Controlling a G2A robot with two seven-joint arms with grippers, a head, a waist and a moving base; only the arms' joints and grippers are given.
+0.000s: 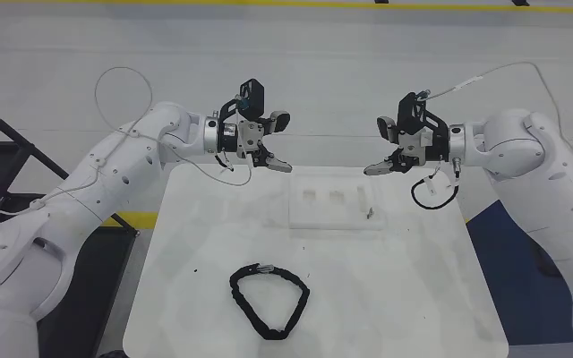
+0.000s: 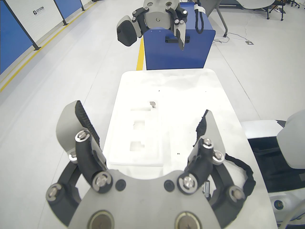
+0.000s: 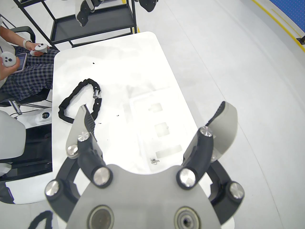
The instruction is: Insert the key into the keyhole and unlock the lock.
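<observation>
A black fabric-covered chain lock (image 1: 269,300) lies in a loop near the table's front, its metal cylinder (image 3: 95,94) at the loop's top. A small key (image 1: 368,212) stands in the right slot of a white foam tray (image 1: 333,224) at the table's back middle; it also appears as the key (image 2: 152,104) and the key (image 3: 154,161). My left gripper (image 1: 279,141) hovers open above the table's back left edge, my right gripper (image 1: 380,146) open above the back right edge. Both hold nothing.
The white table (image 1: 197,295) has bare surface around the lock and tray. A blue cabinet (image 2: 176,48) stands beyond the right side, a black shelf cart (image 3: 90,24) beyond the left. A seated person holding controllers (image 3: 38,47) is at the table's left front.
</observation>
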